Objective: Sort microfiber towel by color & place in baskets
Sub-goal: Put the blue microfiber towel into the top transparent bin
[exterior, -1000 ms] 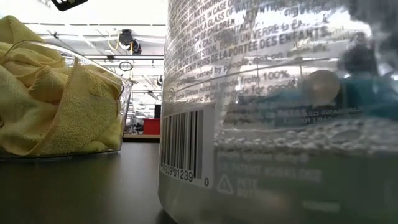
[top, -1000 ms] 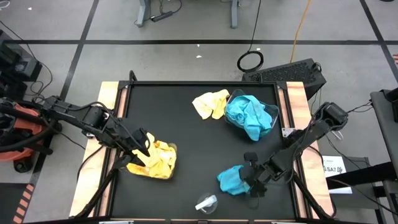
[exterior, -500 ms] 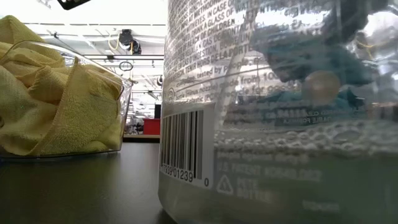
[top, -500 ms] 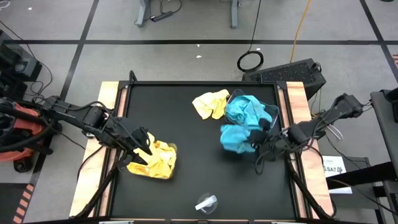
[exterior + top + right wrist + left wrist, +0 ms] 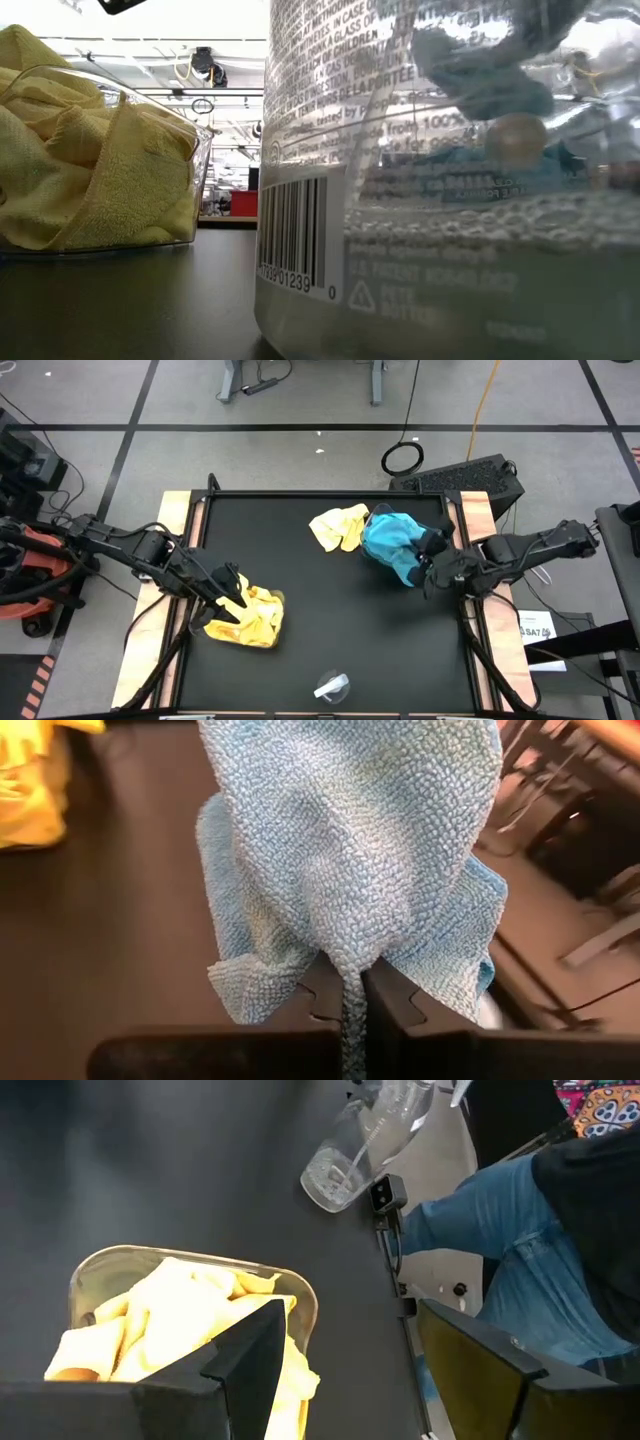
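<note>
My right gripper [image 5: 430, 557] is shut on a teal-blue microfiber towel [image 5: 350, 840], held over the clear basket [image 5: 378, 515] of teal-blue towels [image 5: 395, 540] at the far right. A loose yellow towel [image 5: 338, 526] lies on the black tabletop just left of that basket. My left gripper [image 5: 232, 592] hovers open above the near-left basket [image 5: 90, 1270], which is filled with yellow towels [image 5: 248, 616]; nothing is between its fingers [image 5: 255, 1350]. My right gripper pinches a bunched fold [image 5: 350, 982] of the teal-blue towel between its two fingers. The fingers come slanting down from the table's right side. The towel is lifted off the tabletop and hangs slack past the fingers, over the basket of teal-blue towels.
A clear plastic bottle stands at the table's near edge and fills most of the low view [image 5: 420, 200]. A person's leg in jeans [image 5: 500, 1230] shows beyond the near edge. Bare black tabletop [image 5: 330, 600] lies between the two baskets.
My right gripper has risen from the near right of the table and gone toward the far edge, turning as it went. The teal-blue towel in it has been lifted clear of the tabletop and carried over the basket of teal-blue towels.
</note>
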Action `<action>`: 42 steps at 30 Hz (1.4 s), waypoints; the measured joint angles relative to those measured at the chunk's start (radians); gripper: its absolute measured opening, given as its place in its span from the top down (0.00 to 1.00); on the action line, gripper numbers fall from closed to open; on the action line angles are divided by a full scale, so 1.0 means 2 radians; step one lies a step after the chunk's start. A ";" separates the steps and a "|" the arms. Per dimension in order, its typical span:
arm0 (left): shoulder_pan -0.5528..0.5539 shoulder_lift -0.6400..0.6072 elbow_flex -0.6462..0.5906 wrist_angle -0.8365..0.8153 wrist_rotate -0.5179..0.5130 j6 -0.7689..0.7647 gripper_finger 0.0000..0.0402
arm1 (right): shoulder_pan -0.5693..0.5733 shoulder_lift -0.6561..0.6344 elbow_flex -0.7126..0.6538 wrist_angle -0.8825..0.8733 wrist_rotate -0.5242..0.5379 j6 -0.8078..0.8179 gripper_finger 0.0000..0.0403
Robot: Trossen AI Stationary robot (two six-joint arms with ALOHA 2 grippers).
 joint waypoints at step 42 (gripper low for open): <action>0.001 0.000 0.000 0.018 -0.043 0.006 0.42 | -0.299 0.143 -0.051 -0.062 -0.255 -0.234 1.00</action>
